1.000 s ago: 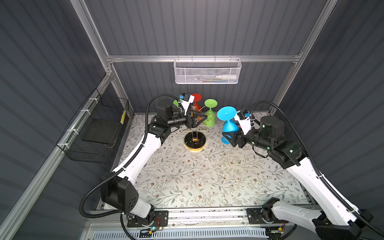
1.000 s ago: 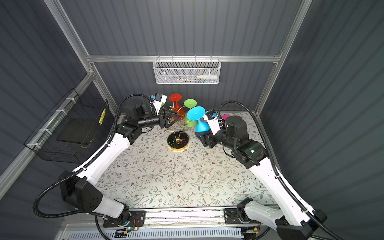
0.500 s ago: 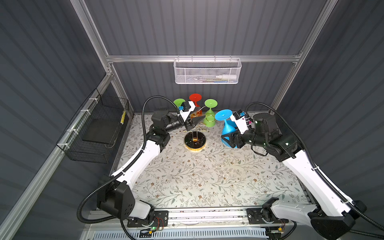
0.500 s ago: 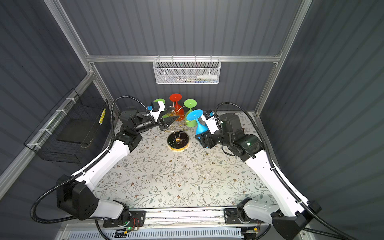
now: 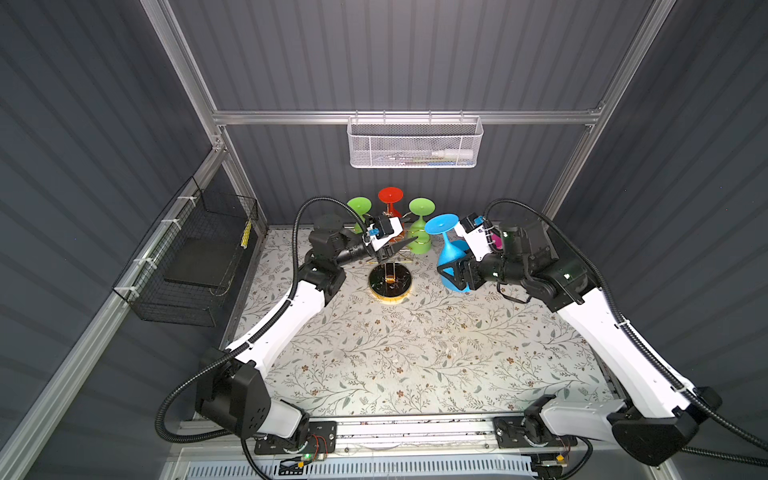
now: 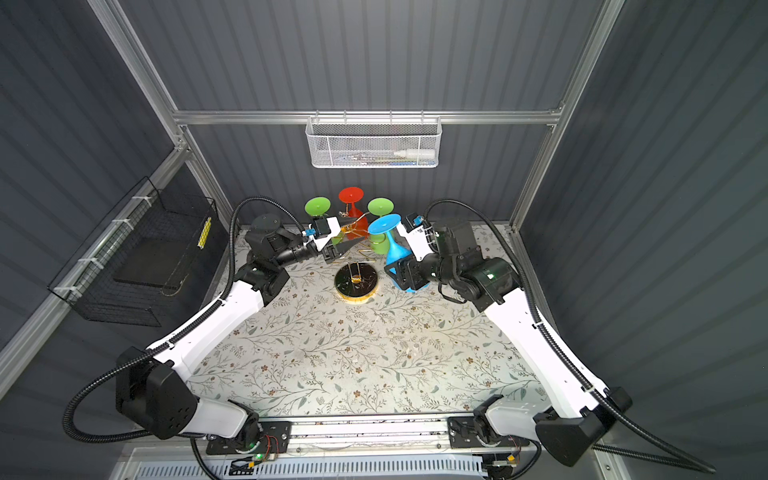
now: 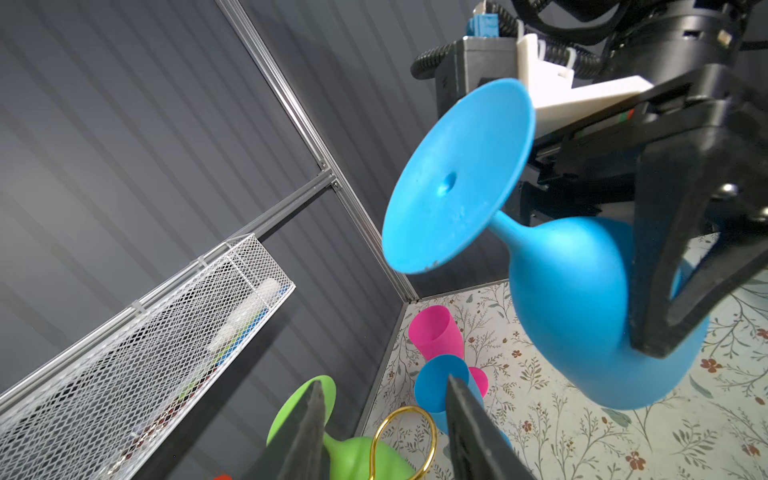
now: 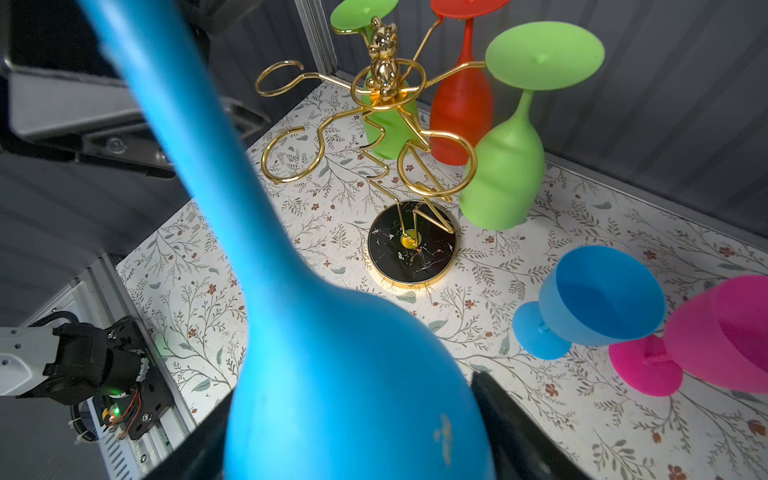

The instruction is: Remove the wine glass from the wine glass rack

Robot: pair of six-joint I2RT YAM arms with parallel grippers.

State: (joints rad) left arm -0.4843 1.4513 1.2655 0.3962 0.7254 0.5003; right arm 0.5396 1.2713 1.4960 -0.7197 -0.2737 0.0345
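By the wine glass rack (image 5: pixel 379 283), left gripper (image 5: pixel 405 244) jaws narrower than before.

Floral table (image 5: pixel 415 353), sparsely set.
The rack (image 5: pixel 390 282) stands on it near the back; a blue glass (image 8: pixel 598 299) and a pink glass (image 8: pixel 723 332) rest to its right.
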